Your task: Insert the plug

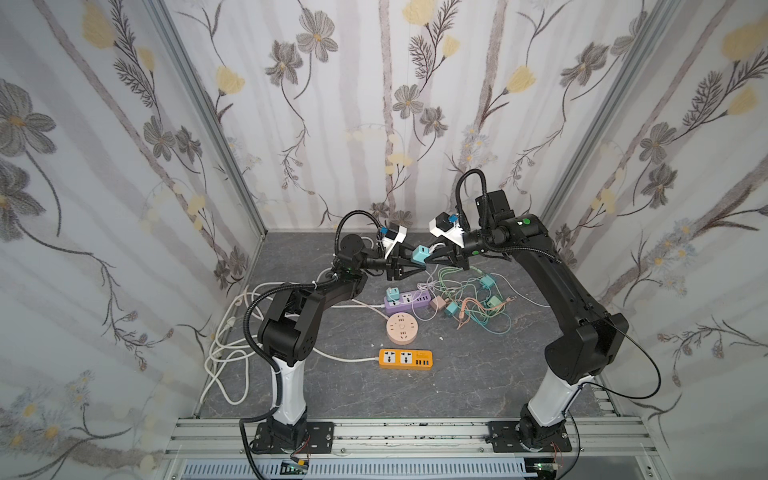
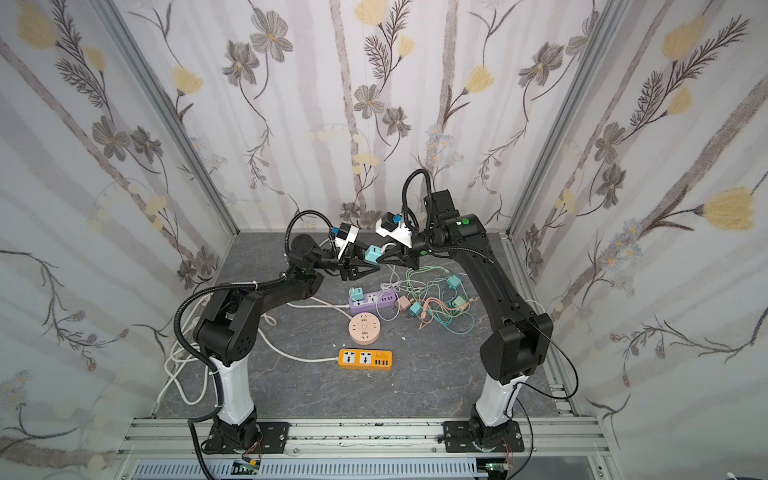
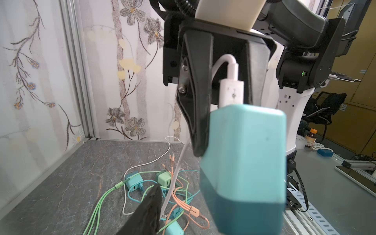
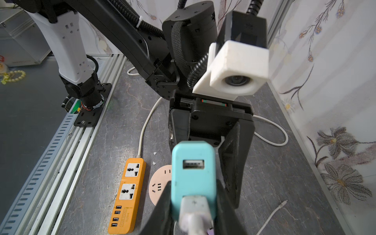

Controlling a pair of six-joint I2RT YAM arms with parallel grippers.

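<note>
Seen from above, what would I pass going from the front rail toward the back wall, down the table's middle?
In a top view: orange power strip → round pink socket → purple power strip → teal charger, held in the air.

Charger aloft, seemingly above strip, cables right

floral wallpaper lines my cell; a tangle of green and pink cables lies on my grey marbled tabletop.
</note>
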